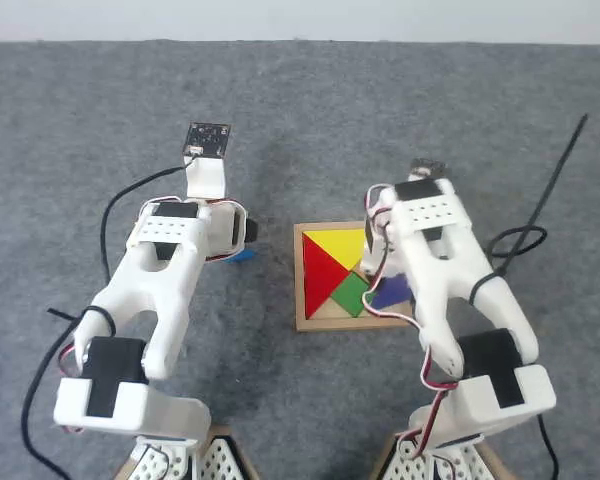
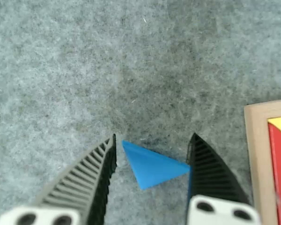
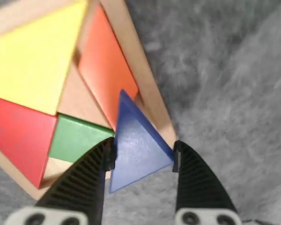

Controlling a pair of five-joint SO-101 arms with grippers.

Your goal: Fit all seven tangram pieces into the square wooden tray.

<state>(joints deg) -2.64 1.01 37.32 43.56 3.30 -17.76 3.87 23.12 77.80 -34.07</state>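
Grey felt-like carpet (image 1: 310,110) meets a pale wall (image 1: 300,18) behind

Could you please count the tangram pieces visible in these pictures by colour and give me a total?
Yellow piece: 1
Red piece: 1
Green piece: 1
Orange piece: 1
Dark blue piece: 1
Light blue piece: 1
Total: 6 pieces visible

Six pieces (image 3: 35,61) (image 3: 18,136) (image 3: 77,138) (image 3: 105,65) (image 3: 136,145) (image 2: 152,166); one tray (image 1: 299,280)
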